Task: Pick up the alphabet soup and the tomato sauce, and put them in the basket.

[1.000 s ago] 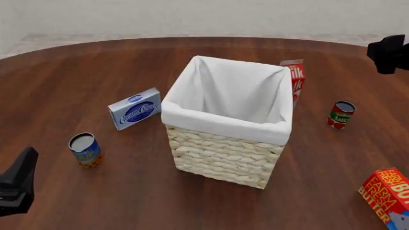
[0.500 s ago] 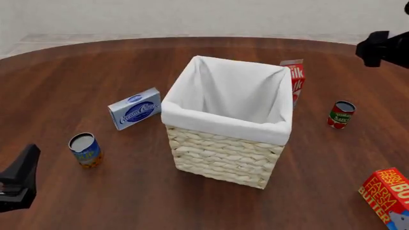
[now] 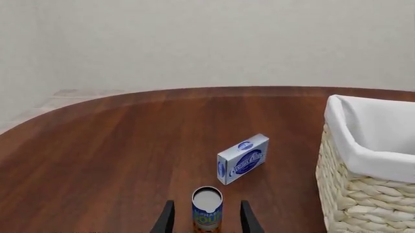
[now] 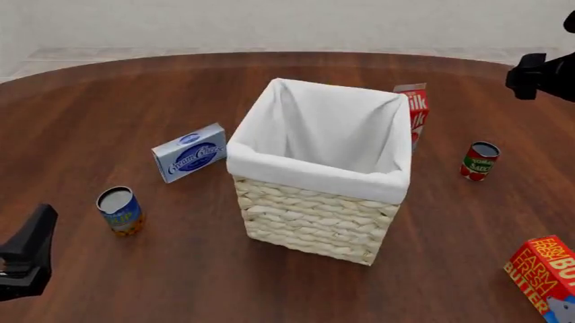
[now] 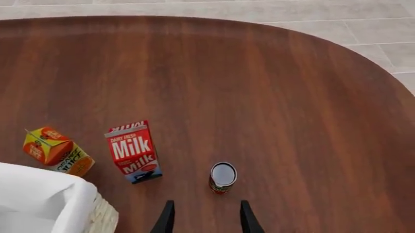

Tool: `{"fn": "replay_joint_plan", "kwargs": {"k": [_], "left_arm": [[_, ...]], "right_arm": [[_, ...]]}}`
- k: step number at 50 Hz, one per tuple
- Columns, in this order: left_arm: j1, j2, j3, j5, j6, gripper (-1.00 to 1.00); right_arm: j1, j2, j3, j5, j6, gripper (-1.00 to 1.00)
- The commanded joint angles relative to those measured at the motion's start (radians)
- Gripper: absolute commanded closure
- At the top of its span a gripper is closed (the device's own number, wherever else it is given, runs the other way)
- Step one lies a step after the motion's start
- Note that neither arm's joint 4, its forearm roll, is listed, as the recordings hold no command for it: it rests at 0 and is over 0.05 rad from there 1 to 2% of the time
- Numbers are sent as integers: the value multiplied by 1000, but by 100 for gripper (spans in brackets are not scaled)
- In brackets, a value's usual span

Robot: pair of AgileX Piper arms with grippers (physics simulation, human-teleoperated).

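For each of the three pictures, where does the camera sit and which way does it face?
Front view: above the arms' side, looking forward and down at the basket; both arms show only at the edges.
Left wrist view: behind the left gripper, low, facing the alphabet soup.
Right wrist view: behind the right gripper, high, facing the tomato sauce.
All three show the basket.

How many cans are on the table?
2. The soup can stands left of the basket, the tomato can right of it. The basket might hide more.
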Motion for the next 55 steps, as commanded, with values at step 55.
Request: {"fn": "replay_joint_plan", "kwargs": {"k": [55], "left_arm": [[-1, 100, 0, -85, 0, -100]], "right_arm": [[-60, 207, 24, -141, -5, -100]]}}
